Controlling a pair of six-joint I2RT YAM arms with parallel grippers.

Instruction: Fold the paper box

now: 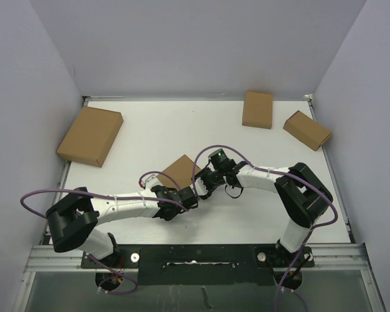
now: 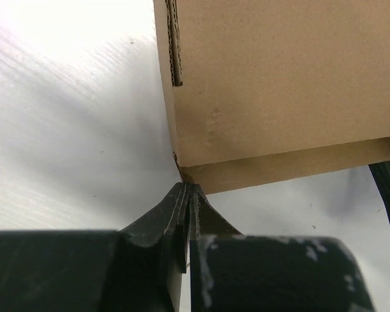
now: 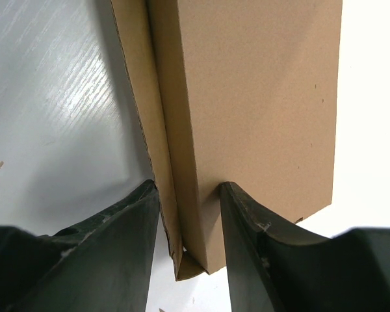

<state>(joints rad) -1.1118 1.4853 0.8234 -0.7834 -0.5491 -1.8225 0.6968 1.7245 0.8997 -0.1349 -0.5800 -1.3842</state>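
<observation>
As right gripper [image 3: 188, 195] clamps paper box [image 3: 247, 97], left gripper [image 2: 187, 192] sits closed at its corner.

We're looking at the paper box [image 1: 180, 170], plain brown cardboard, sitting near the middle of the white table [image 1: 149, 130], a little toward the near edge. From above it's turned like a diamond, one corner pointing away from us, its broad top face smooth and unmarked. In the left wrist view [image 2: 279, 84] we get a low corner: the panel is flat, with a faint dent or two, a fluted raw edge showing at the upper left and a lighter side strip below. In the right wrist view [image 3: 247, 117] one end wall stands upright, a thin flap lying against it, splaying slightly at the bottom.
</observation>
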